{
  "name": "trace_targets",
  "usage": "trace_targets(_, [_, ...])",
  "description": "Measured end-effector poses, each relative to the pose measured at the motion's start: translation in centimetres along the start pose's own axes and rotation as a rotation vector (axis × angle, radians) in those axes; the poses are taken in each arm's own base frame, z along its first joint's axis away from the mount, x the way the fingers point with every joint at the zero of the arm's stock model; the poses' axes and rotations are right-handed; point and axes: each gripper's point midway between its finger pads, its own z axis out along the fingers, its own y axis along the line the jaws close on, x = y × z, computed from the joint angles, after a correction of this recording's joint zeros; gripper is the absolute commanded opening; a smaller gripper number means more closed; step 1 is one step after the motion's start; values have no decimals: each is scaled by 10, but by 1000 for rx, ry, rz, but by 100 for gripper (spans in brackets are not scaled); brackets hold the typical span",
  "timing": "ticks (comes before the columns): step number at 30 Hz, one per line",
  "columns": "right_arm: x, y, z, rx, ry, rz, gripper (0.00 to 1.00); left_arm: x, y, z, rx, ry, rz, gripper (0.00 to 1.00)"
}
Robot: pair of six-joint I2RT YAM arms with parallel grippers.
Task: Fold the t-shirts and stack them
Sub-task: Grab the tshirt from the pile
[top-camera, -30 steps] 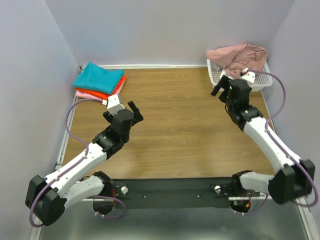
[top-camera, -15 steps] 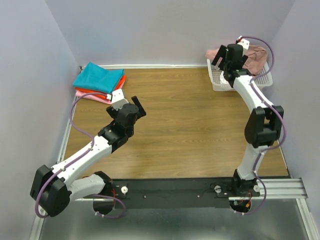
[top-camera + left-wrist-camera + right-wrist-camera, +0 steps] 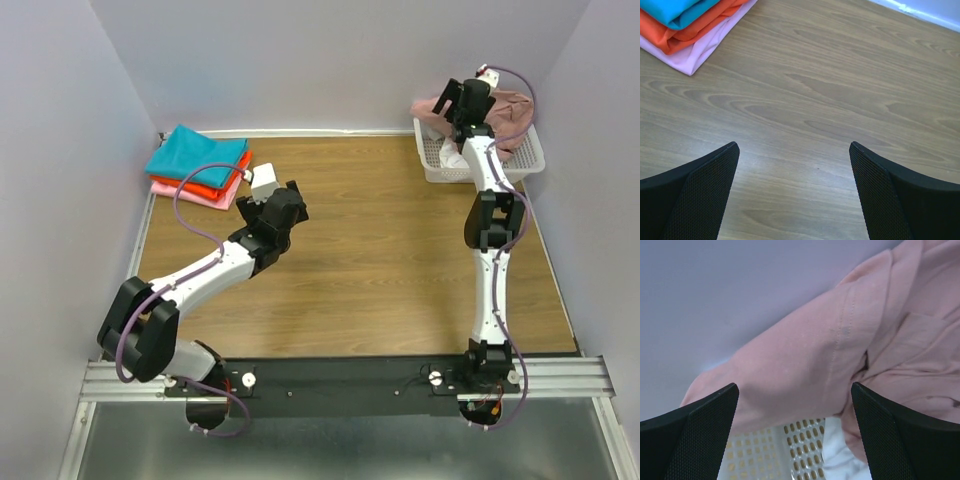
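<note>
Teal, orange-red and pink folded t-shirts (image 3: pixel 198 165) lie in a stack at the back left; their corner shows in the left wrist view (image 3: pixel 685 25). A crumpled dusty-pink t-shirt (image 3: pixel 512 112) is heaped in the white mesh basket (image 3: pixel 432 162) at the back right. My right gripper (image 3: pixel 452 103) hovers open just over that shirt (image 3: pixel 815 365), above the basket's left part (image 3: pixel 765 450), with nothing between its fingers (image 3: pixel 794 385). Right of the stack, my left gripper (image 3: pixel 293 200) hangs open and empty above bare wood (image 3: pixel 794 146).
A white cloth (image 3: pixel 850 460) lies in the basket under the pink shirt. The wooden table (image 3: pixel 370 240) is walled at the back and on both sides. A metal rail (image 3: pixel 350 375) carries both arm bases at the near edge.
The right arm has stretched back and down from in front of the basket to over it. The left arm has reached farther right and back. Both grippers stayed open.
</note>
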Motion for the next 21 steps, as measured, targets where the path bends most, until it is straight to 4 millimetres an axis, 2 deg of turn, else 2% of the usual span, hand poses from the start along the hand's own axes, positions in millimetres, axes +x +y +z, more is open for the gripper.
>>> trace_targets(3, [20, -1, 21, -18, 2, 29, 100, 6, 0, 6, -10, 12, 15, 98])
trace_targets(5, [39, -8, 33, -28, 18, 66, 95, 5, -1, 7, -8, 10, 16, 98])
trace_targets(6, [43, -10, 37, -35, 16, 83, 80, 4, -2, 8, -5, 5, 12, 98])
trace_targets(8, [46, -16, 43, -50, 7, 135, 59, 2, -3, 8, -1, -1, 9, 98])
trace_targets(9, [44, -20, 46, -57, -3, 152, 43, 1, -4, 8, 0, -3, 8, 98])
trace_targets(11, [39, -22, 48, -74, -21, 188, 29, 1, -4, 8, 1, -4, 9, 98])
trace_targets(12, [36, -21, 48, -83, -31, 197, 19, 1, -4, 8, 1, -5, 9, 98])
trace_targets(13, [31, -23, 49, -92, -47, 209, 17, 0, -4, 8, 2, -5, 8, 98])
trace_targets(14, [27, -23, 50, -102, -60, 213, 11, 0, -4, 8, 2, -5, 8, 98])
trace_targets(18, [31, -21, 45, -120, -44, 215, 0, 0, -6, 8, 11, -5, 4, 98])
trace_targets(21, [28, -18, 32, -135, -19, 208, 0, -1, -7, 8, 16, -7, 0, 98])
